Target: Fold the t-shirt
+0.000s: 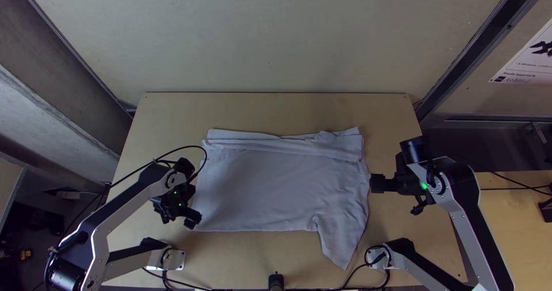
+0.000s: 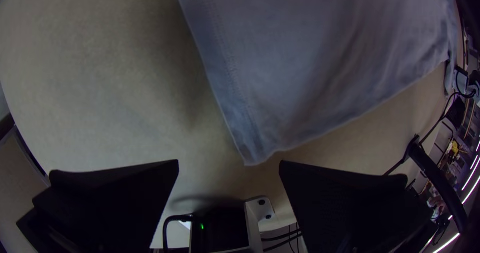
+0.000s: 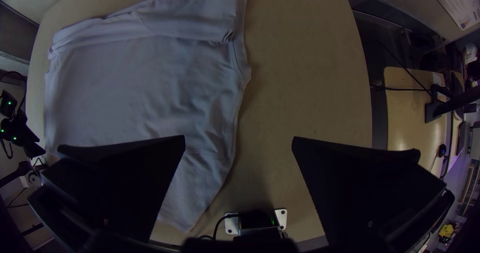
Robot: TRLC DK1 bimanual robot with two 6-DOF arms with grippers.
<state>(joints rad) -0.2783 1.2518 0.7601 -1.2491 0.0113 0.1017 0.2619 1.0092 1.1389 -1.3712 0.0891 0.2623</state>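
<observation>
My left wide-fingered black hand (image 2: 229, 161) is hanging spread and empty by a near corner of the pale grey cloth t-shirt (image 1: 276, 179); my right hand (image 3: 239, 137) is opening wide too, beside its right edge. The shirt is lying across the light wooden surface (image 1: 172, 110), its far side seemingly folded inward. The near sleeve (image 1: 340, 239) is sticking out, so I'm judging that side and the final folds are remaining.

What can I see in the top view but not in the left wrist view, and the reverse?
Top view: the folded band along the far edge of the t-shirt, and the right gripper beside it. Left wrist view: stitching along one edge, and fingers set wide apart. Both: the mostly spread t-shirt, the wooden table and the left gripper.
</observation>
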